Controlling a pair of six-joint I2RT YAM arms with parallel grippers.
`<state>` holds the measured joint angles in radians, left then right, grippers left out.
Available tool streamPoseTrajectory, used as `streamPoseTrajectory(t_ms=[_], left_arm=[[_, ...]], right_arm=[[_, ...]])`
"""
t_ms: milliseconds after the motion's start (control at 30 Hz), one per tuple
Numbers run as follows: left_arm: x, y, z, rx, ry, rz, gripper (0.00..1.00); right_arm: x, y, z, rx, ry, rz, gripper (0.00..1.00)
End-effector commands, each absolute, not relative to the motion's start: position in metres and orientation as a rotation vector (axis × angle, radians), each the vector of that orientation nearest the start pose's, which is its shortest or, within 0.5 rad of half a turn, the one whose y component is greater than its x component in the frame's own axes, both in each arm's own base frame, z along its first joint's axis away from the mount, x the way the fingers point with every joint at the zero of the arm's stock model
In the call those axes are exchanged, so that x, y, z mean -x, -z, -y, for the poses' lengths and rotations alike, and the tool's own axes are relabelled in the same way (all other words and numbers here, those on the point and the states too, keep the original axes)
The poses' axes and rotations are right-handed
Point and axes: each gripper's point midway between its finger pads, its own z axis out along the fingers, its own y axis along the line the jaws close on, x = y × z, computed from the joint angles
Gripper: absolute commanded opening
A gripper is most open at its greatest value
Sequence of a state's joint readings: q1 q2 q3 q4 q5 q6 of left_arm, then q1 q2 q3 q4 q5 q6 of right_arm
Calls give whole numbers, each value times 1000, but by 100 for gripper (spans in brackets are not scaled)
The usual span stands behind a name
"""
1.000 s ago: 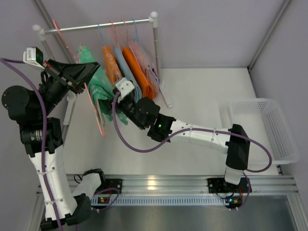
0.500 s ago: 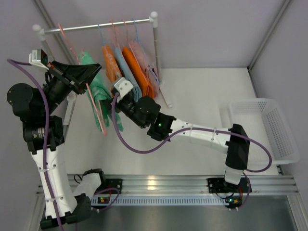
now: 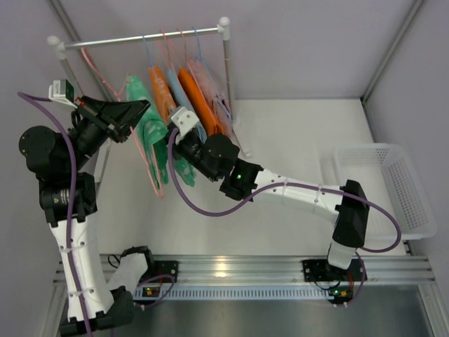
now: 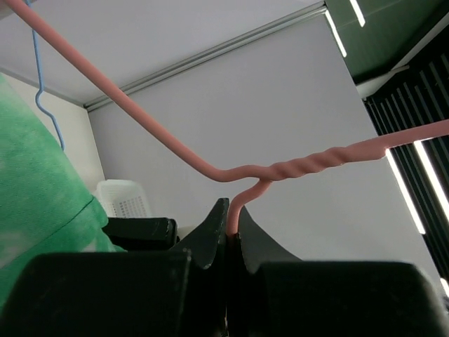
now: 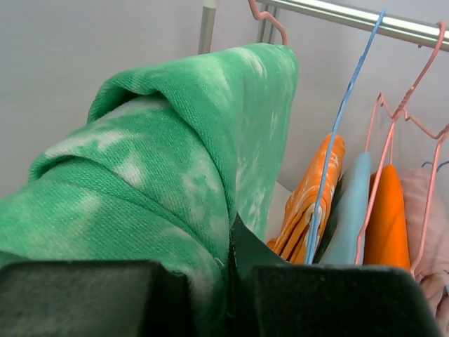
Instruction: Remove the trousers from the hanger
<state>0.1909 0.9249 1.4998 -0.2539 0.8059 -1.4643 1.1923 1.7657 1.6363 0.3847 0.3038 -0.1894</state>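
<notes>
The mint-green trousers (image 3: 149, 128) with pale blotches hang folded over the thin pink hanger (image 3: 151, 173), just in front of the rack. My left gripper (image 3: 125, 116) is shut on the hanger's neck, the pink wire (image 4: 280, 170) rising from between its closed jaws (image 4: 233, 226). The right gripper (image 3: 174, 144) reaches in from the right. It is shut on a fold of the trousers (image 5: 175, 140), with the cloth bunched over its fingertips (image 5: 229, 246). The hanger's hook (image 5: 270, 17) shows by the rail.
A metal rail (image 3: 140, 38) on white posts carries other hangers with an orange pair (image 5: 309, 203), a light blue pair (image 5: 354, 210) and pink cloth (image 3: 214, 91), close to the right of the trousers. A white basket (image 3: 382, 186) stands at the far right.
The right gripper has closed on the trousers. The left arm has carried the hanger to the right, and the trousers have swung closer to the other clothes.
</notes>
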Motion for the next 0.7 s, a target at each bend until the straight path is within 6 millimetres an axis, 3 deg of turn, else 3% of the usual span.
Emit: streamPoseTrajectory(t_ms=[0, 400, 667], left_arm=[[-205, -560, 120, 307, 1484, -1429, 0], [-230, -497, 113, 320, 1373, -1518, 0], [-245, -454, 105, 381, 1297, -1595, 0]], right_arm=[[-255, -500, -456, 521, -719, -1065, 0], [-235, -532, -421, 499, -764, -1039, 0], [-207, -565, -398, 486, -838, -1004, 0]])
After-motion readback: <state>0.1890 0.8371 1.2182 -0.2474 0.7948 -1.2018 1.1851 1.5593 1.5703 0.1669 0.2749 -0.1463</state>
